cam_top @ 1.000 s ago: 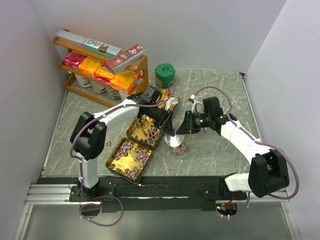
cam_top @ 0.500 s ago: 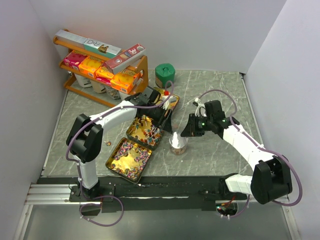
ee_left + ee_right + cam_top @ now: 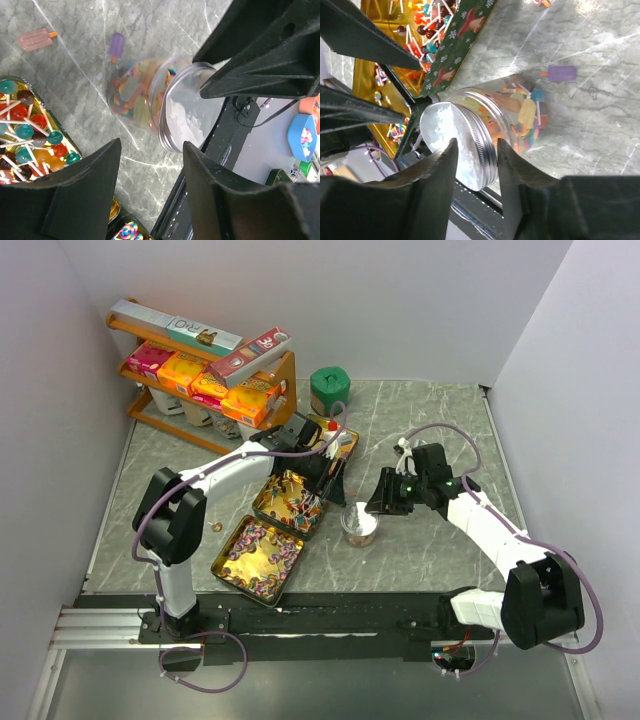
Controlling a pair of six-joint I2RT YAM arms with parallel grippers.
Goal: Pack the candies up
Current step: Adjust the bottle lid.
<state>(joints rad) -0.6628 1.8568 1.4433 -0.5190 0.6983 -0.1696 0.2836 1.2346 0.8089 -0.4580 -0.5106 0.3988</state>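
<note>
A clear glass jar [image 3: 358, 523] with a silver screw lid [image 3: 187, 107] stands on the marble table, holding mixed-colour candies [image 3: 131, 95]. My left gripper [image 3: 152, 145] hovers just left of the jar, partly open, with the jar's lid right at its fingertips. My right gripper [image 3: 477, 145] is open at the jar's right side, its jaws standing apart on either side of the lid's rim [image 3: 482, 145] without touching it. Three gold tins [image 3: 258, 555] left of the jar hold more candies, among them lollipops [image 3: 30, 140]. A purple sweet [image 3: 561, 73] and a pink one [image 3: 35, 39] lie loose on the table.
An orange rack [image 3: 205, 375] with orange and pink boxes stands at the back left. A green container [image 3: 329, 390] sits behind the tins. The lollipop tin has a green patterned outer side. White walls close in both sides.
Both grippers have opened and stayed close to the jar, the right one sliding to the right. The jar stands between them with its lid on.
</note>
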